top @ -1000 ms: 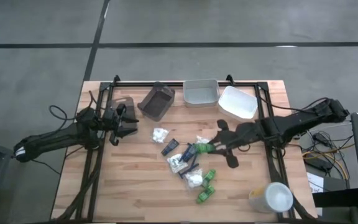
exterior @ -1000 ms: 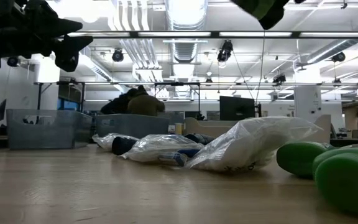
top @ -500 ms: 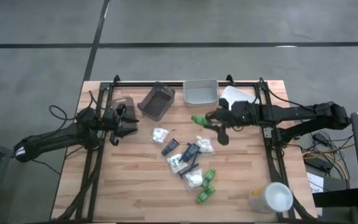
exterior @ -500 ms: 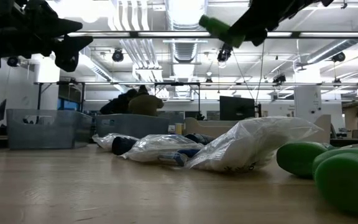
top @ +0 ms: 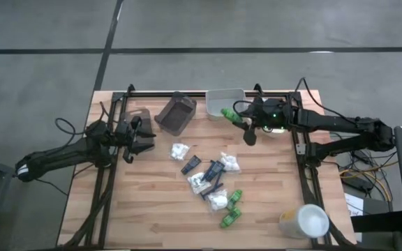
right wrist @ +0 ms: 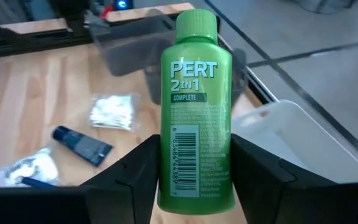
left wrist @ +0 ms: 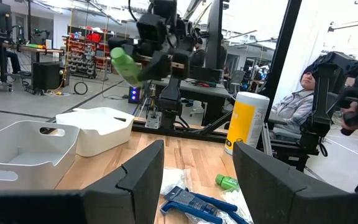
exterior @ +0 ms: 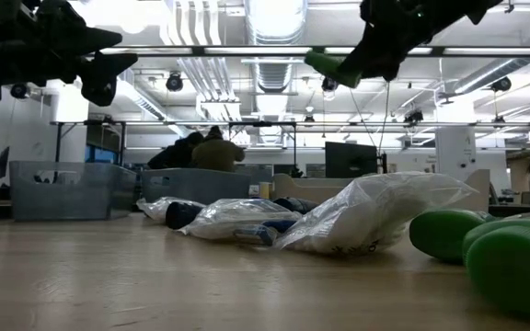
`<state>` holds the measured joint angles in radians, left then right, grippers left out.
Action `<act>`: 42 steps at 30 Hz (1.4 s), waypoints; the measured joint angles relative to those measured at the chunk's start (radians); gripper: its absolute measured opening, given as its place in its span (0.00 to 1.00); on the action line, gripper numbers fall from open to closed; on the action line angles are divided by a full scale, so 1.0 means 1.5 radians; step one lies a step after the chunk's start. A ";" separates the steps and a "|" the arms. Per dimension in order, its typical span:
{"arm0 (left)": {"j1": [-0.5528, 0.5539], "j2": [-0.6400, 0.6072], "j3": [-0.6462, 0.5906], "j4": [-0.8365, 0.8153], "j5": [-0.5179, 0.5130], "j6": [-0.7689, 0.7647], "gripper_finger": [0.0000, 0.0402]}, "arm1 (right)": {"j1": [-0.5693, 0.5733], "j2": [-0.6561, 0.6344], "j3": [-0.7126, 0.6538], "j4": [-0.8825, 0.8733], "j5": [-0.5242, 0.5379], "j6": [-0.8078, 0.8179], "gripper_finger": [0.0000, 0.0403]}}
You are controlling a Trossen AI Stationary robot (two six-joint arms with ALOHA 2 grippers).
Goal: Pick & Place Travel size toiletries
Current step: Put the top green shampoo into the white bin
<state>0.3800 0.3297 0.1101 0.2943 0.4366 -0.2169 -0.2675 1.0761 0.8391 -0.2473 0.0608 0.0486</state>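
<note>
My right gripper [top: 236, 118] is shut on a bright green bottle [top: 226, 113] labelled PERT [right wrist: 196, 106], held in the air over the near part of the grey tray [top: 218, 97]. The other toiletries lie in a loose pile [top: 211, 178] mid-table: white crinkly packets [top: 180, 150], dark tubes [top: 191, 164] and green bottles [top: 230, 208], all flat on the wood. My left gripper [top: 137, 139] hovers open near the table's left side, by the brown tray [top: 175, 113]. My right gripper pinches the green bottle's lower body [right wrist: 194, 186] between its two fingers [right wrist: 132, 177], one on each side. It comes roughly level from the table's right. The bottle lies along the fingers with its cap [right wrist: 196, 25] pointing away, lifted clear and tilted [exterior: 331, 66].
A white tray [top: 274, 108] sits under my right arm, right of the grey tray. A white and yellow cup [top: 304, 222] stands at the near right corner. A black frame [top: 302, 160] runs along the table's sides. Bare wood lies left of the pile.
My right gripper has carried the green bottle level from above the pile and toward the table's far edge, to the grey tray's near part. It has turned and now reaches in from the right. The pile and my left arm have stayed still.
</note>
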 joint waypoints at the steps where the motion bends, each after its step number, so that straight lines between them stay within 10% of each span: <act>1: 0.000 0.000 0.000 0.000 0.000 0.000 0.49 | -0.008 -0.007 -0.005 -0.005 0.000 0.000 0.43; 21: 0.000 0.000 0.000 0.000 0.000 0.000 0.49 | -0.209 -0.076 -0.040 -0.201 0.028 0.108 0.44; 42: 0.000 0.000 0.000 0.000 0.000 0.000 0.49 | -0.229 -0.075 -0.073 -0.411 0.124 0.544 0.44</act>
<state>0.3801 0.3297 0.1101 0.2943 0.4366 -0.2169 -0.6117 0.9640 0.7300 -0.8636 0.2473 0.8639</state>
